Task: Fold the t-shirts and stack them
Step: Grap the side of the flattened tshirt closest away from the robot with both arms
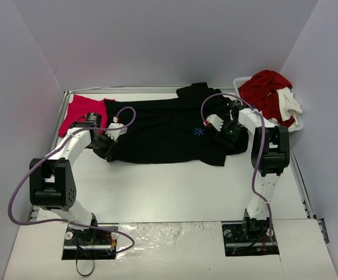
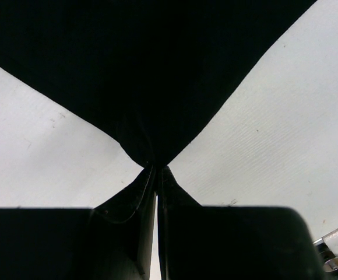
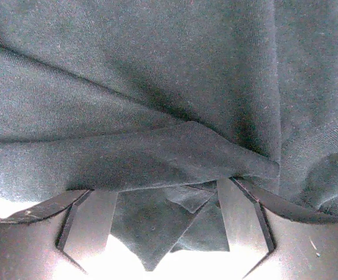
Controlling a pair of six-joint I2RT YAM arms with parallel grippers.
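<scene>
The black t-shirt lies spread across the middle of the table, its light-blue asterisk mark facing up. The pink-red t-shirt lies flat at the far left, partly under the black one. My left gripper is shut on the black shirt's near left corner; in the left wrist view the cloth fans out from the pinched jaws. My right gripper sits on the shirt's right side. In the right wrist view its jaws stand wide apart with folds of black cloth between and over them.
A white basket at the far right back holds a red garment and a white one. White walls close in the table on three sides. Bare white table lies in front of the shirt.
</scene>
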